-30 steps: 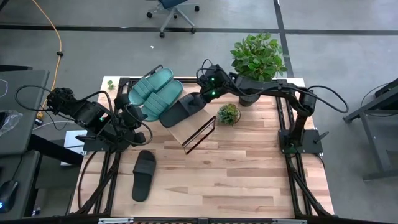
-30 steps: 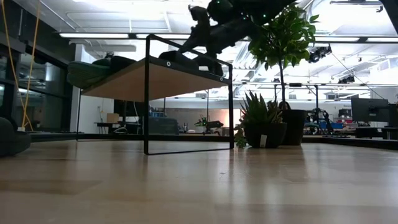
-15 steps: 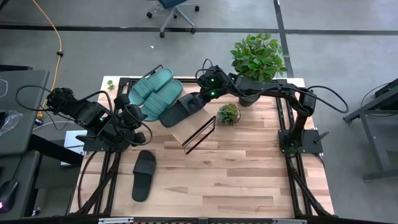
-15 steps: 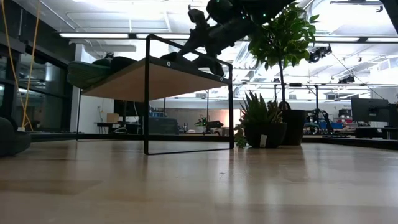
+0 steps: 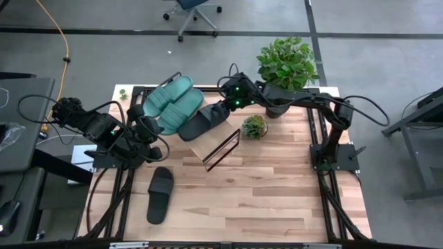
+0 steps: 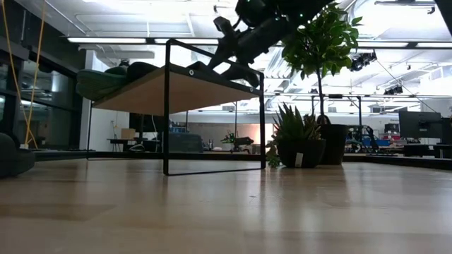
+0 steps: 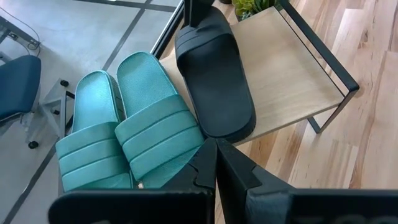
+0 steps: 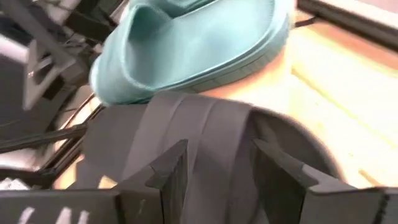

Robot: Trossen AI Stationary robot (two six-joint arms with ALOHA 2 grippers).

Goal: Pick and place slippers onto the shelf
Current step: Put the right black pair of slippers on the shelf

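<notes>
Right end effector [image 5: 220, 112] hangs over the shelf [image 7: 292, 74] near the worktop's [image 5: 277, 187] far edge, its fingers [image 8: 166, 175] part open on either side of the strap of a black slipper [image 5: 201, 121] — not pinching it, as far as the right wrist view shows. That slipper lies flat on the slanted board, just beside the two teal slippers [image 5: 166, 102], which sit side by side and touch along their length. Packing them close looks deliberate: the board has bare wood left on the other side of the black one, room enough, I judge, for the last slipper. With the fingers apart and the slipper resting on the plank, this reads as a grasp about to be made rather than a release.

Left end effector [image 5: 147, 128] waits near the worktop's left edge, fingers pressed together and holding nothing, aimed toward the shelf. The second black slipper [image 5: 160, 194] lies on the worktop well apart from the shelf, toward the near-left corner — the one piece not yet placed.

From the low view the slippers are mostly hidden by the board's edge; the right arm blocks the black slipper's toe end from above, so whether a fingertip touches the foam is unclear.
</notes>
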